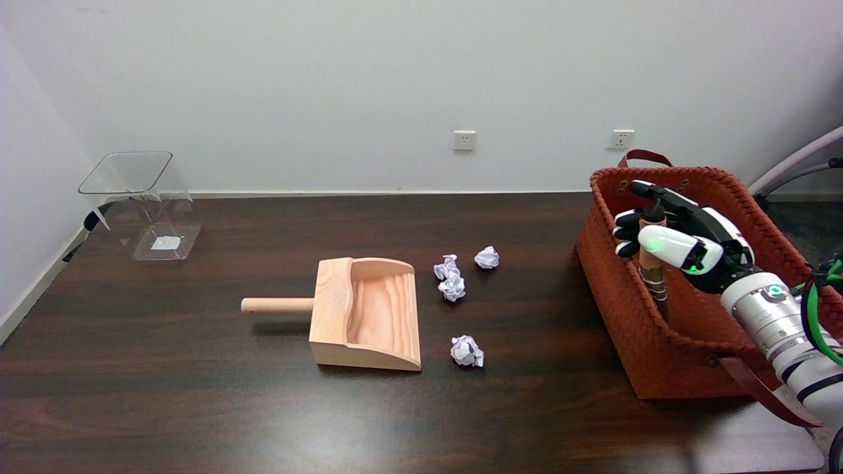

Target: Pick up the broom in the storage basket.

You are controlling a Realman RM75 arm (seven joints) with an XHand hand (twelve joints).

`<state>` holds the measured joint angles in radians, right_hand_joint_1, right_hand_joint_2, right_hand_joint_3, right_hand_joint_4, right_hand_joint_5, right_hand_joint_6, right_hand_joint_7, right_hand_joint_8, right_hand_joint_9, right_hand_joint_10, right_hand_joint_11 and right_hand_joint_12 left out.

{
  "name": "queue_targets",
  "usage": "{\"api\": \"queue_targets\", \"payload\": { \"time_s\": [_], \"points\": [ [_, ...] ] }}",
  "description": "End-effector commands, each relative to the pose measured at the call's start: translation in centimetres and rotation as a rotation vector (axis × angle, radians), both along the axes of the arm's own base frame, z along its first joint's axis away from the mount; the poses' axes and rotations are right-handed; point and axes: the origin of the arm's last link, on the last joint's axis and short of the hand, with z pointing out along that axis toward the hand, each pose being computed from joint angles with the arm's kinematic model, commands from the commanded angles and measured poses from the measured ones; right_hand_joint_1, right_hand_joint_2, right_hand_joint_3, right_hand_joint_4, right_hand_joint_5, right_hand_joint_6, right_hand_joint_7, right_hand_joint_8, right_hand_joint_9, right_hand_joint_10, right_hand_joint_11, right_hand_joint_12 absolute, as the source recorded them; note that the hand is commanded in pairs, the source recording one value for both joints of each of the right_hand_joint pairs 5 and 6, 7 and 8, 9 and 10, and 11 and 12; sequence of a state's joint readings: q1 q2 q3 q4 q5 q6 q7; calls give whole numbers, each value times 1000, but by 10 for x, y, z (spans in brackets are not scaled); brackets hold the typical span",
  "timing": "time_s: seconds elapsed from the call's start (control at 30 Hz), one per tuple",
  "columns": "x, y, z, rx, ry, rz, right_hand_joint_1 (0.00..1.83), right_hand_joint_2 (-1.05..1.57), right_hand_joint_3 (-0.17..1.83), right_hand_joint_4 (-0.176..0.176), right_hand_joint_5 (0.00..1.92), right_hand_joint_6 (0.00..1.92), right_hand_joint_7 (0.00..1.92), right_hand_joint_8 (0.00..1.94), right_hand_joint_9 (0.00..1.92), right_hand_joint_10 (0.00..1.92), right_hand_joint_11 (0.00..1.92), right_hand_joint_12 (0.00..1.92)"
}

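We see the right hand reaching into the orange woven basket at the right end of the dark table. Its fingers are curled around the top of the broom, so the hand holds the broom's stick near its upper end, with the thumb in front and the other fingers behind. The broom stands almost straight up inside the basket, its long stick pointing up and leaning just a little. We cannot see its lower part, because the basket wall hides it, and the hand covers part of the top. Left of the basket lie 4 crumpled paper balls and a wooden dustpan with its handle pointing left. A clear plastic bin stands at the far left.
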<state>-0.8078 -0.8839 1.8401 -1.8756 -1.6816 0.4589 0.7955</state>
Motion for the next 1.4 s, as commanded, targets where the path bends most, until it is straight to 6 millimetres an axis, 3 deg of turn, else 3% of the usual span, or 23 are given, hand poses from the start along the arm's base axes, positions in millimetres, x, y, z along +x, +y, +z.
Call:
{"api": "queue_targets", "payload": {
  "time_s": [0.03,0.63,0.93,1.4],
  "points": [
    [-2,2,-3,16,-46,-5,1021,-313,1024,0,379,379,893,893,887,887,1025,1025],
    [5,-3,0,13,-96,40,1027,-213,1001,0,455,455,974,974,953,953,1023,1023],
    [8,-7,-3,30,-93,51,985,-179,1071,0,595,595,976,976,858,858,860,860],
    [12,-6,-5,43,-57,70,949,-194,1101,0,519,519,915,915,657,657,623,623]
  ]
}}
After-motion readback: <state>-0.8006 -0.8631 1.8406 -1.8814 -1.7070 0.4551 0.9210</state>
